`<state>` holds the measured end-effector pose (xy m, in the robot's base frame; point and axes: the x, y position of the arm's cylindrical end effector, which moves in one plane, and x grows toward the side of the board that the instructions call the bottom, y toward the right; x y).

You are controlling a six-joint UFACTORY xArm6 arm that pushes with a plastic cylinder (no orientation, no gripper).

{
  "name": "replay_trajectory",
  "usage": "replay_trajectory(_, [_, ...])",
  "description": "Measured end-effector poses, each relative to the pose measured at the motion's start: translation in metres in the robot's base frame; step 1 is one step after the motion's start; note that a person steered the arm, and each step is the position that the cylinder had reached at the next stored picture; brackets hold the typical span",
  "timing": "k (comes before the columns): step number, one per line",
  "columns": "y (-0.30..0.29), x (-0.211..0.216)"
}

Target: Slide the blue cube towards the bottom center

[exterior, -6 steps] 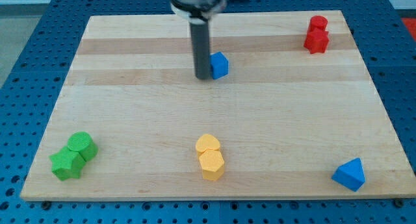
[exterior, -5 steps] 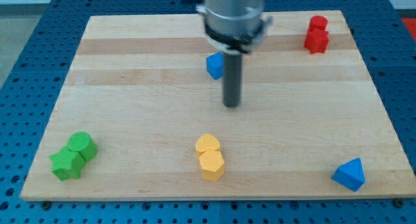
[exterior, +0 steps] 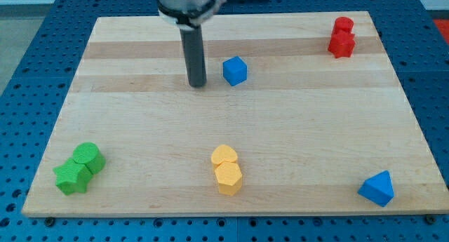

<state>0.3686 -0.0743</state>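
The blue cube (exterior: 235, 70) sits on the wooden board (exterior: 140, 123) in the upper middle. My tip (exterior: 197, 84) rests on the board to the cube's left, slightly lower in the view, with a clear gap between them. The dark rod rises from it to the view's top.
Two yellow blocks (exterior: 226, 169) sit together at the bottom centre. Two green blocks (exterior: 79, 167) lie at the bottom left. A blue triangular block (exterior: 377, 188) is at the bottom right. Two red blocks (exterior: 342, 37) stand at the top right.
My tip swung from the cube's left side to below and right of it, then back to its left, farther away. The blue cube stayed about where it was.
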Motion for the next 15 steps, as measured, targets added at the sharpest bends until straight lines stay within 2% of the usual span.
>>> replay_trajectory(1, [0.006, -0.079])
replay_trajectory(2, [0.089, -0.080])
replay_trajectory(6, [0.076, -0.067])
replay_trajectory(7, [0.086, -0.020])
replay_trajectory(8, [0.136, 0.041])
replay_trajectory(9, [0.171, 0.064])
replay_trajectory(10, [0.173, 0.038])
replay_trajectory(11, [0.172, -0.031])
replay_trajectory(12, [0.136, -0.063])
replay_trajectory(13, [0.087, -0.041])
replay_trajectory(15, [0.083, -0.008])
